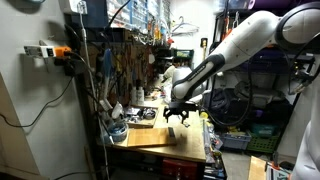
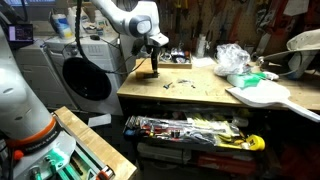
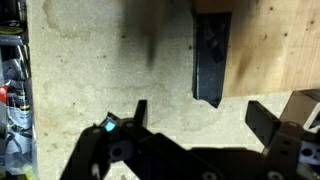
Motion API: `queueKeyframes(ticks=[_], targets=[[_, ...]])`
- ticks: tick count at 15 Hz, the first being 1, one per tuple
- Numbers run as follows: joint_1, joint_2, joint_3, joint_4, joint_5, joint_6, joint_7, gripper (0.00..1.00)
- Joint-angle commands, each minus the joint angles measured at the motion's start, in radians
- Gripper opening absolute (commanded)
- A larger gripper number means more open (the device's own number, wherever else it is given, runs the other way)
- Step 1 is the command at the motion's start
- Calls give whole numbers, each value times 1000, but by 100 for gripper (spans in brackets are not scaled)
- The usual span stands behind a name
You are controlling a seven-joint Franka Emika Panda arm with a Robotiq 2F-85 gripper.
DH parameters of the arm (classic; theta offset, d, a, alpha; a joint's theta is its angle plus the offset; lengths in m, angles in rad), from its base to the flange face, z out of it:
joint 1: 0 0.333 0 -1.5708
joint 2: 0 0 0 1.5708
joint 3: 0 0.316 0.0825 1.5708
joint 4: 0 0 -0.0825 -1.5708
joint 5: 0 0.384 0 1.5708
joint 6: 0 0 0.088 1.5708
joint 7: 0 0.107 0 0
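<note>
1. Looking down through the wrist view, I see the gripper (image 3: 200, 120) with its fingers (image 3: 262, 118) spread wide apart and nothing between them.
2. A dark block (image 3: 212, 55) is the nearest thing. It lies ahead of the fingertips, apart from them and untouched.
3. The dark block sits against the edge of a pale wooden board (image 3: 268, 45), and its near end reaches over the speckled benchtop (image 3: 90, 70). I cannot tell whether it stands or lies flat.
4. In an exterior view the arm (image 1: 240, 45) comes in from the upper right and slopes down across the shop. It bends at the wrist so the gripper (image 1: 177, 116) points straight down at the benchtop beside the wooden board (image 1: 160, 137), close above it.
5. In an exterior view the arm (image 2: 130, 15) drops in from the top of the picture, elbow high. The gripper (image 2: 154, 66) hangs low over the left end of the benchtop (image 2: 195, 85), near its corner. From this side I cannot make out the dark block apart from the fingers.
6. Surroundings: a pegboard of tools (image 1: 120, 60) backs the bench. A crumpled plastic bag (image 2: 232, 58) lies well along the benchtop from the gripper. An open drawer (image 2: 190, 130) full of tools hangs below the bench, and a white machine with a round door (image 2: 85, 75) stands beside it.
</note>
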Motion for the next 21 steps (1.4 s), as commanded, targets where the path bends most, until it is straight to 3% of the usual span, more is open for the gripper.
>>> queueKeyframes(ticks=[1,7,11,21], targets=[[42,54,-43,35,-44,68,17,100],[72,126,-43,76,-30,83,-67,100],[114,166,-76,96,-91,125,-56,100],[151,222,-102,148,-70,175,-49,100]])
